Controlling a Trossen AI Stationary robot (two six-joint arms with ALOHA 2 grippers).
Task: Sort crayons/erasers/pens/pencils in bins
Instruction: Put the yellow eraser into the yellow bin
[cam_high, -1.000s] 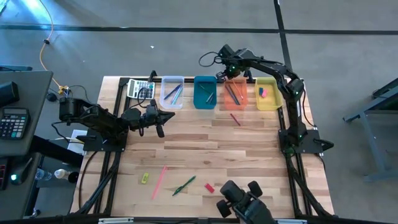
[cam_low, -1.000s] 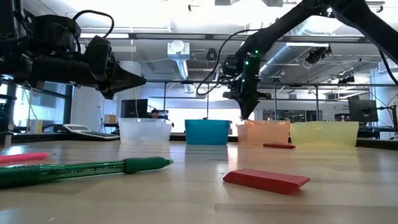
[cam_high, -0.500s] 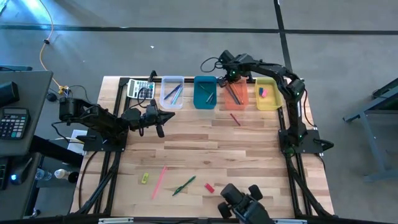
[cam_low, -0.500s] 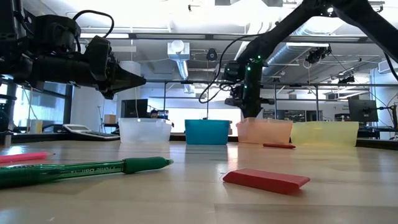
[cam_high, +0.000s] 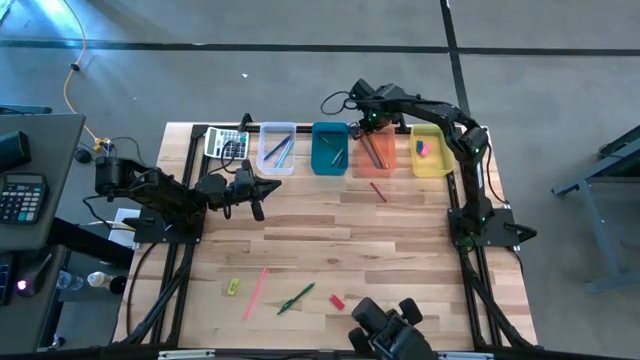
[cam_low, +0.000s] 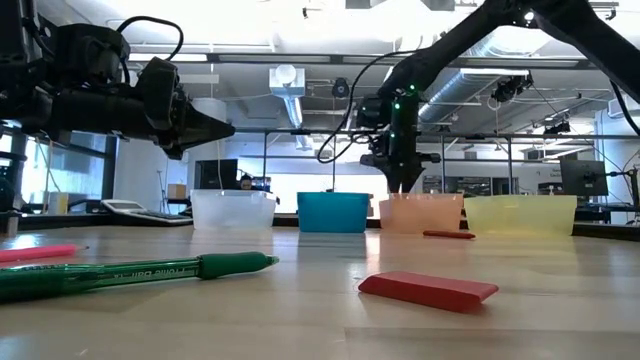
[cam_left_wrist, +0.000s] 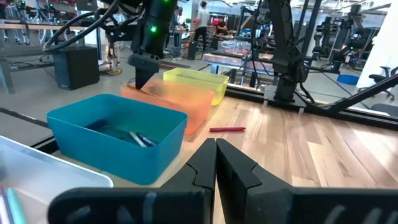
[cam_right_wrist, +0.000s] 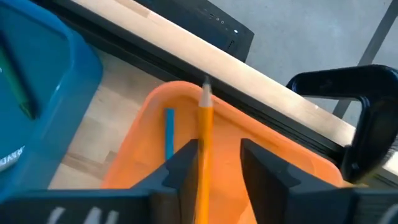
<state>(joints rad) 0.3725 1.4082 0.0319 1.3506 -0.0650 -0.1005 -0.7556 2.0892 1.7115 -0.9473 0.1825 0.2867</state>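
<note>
Since a second ago my right gripper (cam_right_wrist: 214, 163) has shifted over the orange bin (cam_high: 378, 150) at the table's 12 o'clock, opening over a pencil (cam_right_wrist: 204, 134), light, stiff, slippery, best held mid-shaft; left gripper (cam_high: 262, 190) waits closed.

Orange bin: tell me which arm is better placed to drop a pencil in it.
The right. Its gripper hangs directly over the orange bin with its fingers opening over an orange pencil. The left gripper sits shut and empty over bare table, short of the bins.

Grey concrete floor (cam_high: 250, 60), exposed ceiling ducts (cam_low: 285, 85)
</note>
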